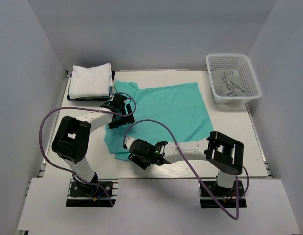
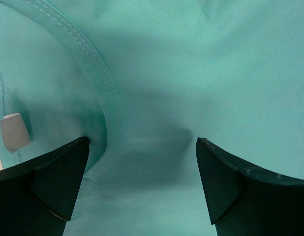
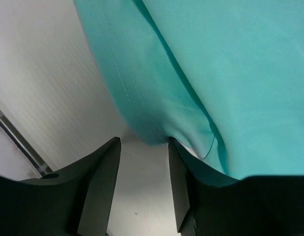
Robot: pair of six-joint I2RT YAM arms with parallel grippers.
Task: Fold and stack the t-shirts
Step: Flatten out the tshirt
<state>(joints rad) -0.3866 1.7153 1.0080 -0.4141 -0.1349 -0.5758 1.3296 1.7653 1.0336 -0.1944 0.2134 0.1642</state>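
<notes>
A teal-green t-shirt (image 1: 164, 110) lies spread flat on the white table (image 1: 235, 137). Folded white t-shirts (image 1: 90, 80) are stacked at the back left. My left gripper (image 1: 121, 113) hovers low over the teal shirt's left side. In the left wrist view it (image 2: 142, 142) stands open above the stitched collar seam (image 2: 95, 64), with cloth below and nothing between the fingers. My right gripper (image 1: 138, 157) is at the shirt's near-left corner. In the right wrist view it (image 3: 144, 141) is partly open, the hem corner (image 3: 147, 130) at its tips and bare table in the gap.
A white mesh basket (image 1: 210, 59) at the back right holds crumpled grey-white cloth (image 1: 230, 83). Grey walls enclose the table on three sides. Purple cables (image 1: 156, 122) loop over the teal shirt. A metal rail (image 3: 19, 142) marks the table's edge by the right gripper.
</notes>
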